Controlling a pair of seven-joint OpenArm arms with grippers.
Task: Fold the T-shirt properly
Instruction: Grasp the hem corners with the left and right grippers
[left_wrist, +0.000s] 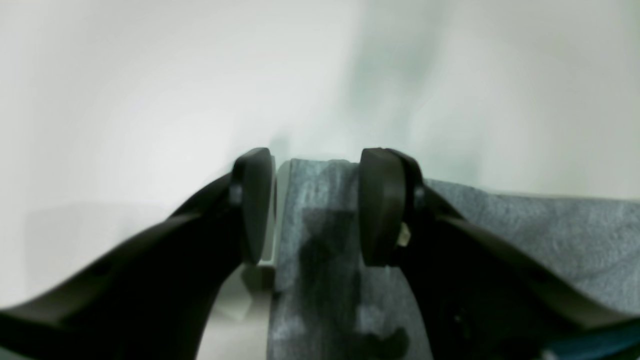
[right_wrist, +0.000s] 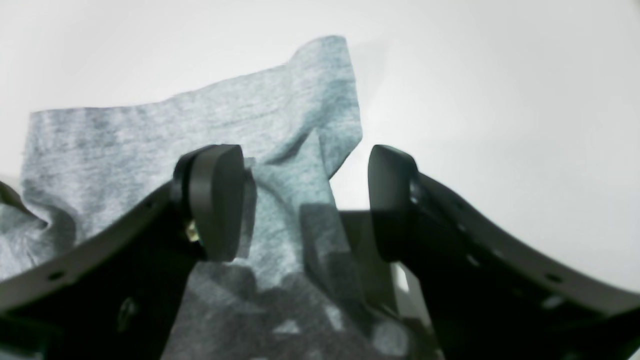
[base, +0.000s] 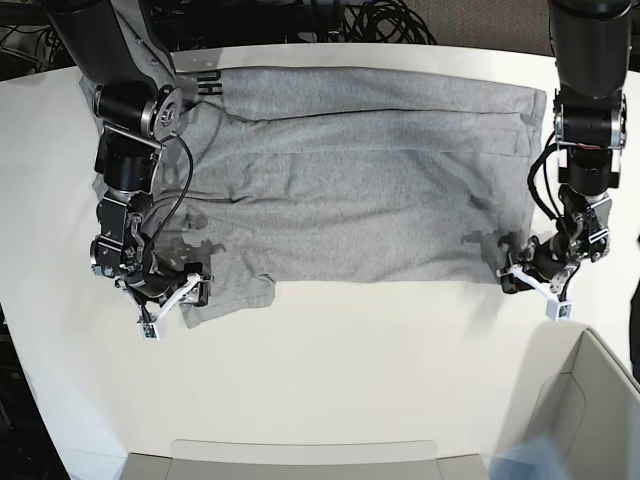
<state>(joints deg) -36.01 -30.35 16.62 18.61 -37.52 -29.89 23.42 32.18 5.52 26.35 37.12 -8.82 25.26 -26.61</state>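
The heather-grey T-shirt (base: 360, 200) lies spread across the white table (base: 350, 370), plain side up, with a bit of dark lettering (base: 210, 85) showing at its far left corner. My left gripper (base: 512, 275) is at the shirt's near right corner. In the left wrist view it (left_wrist: 317, 210) is open, with a strip of shirt (left_wrist: 550, 235) between the jaws. My right gripper (base: 190, 290) is at the near left corner, where the cloth is bunched. In the right wrist view it (right_wrist: 305, 205) is wide open over a rumpled flap of shirt (right_wrist: 150, 125).
A white bin (base: 590, 400) stands at the near right corner of the table. A shallow pale tray (base: 300, 460) sits along the front edge. Black cables (base: 380, 20) lie behind the table. Both arms reach down from the back corners.
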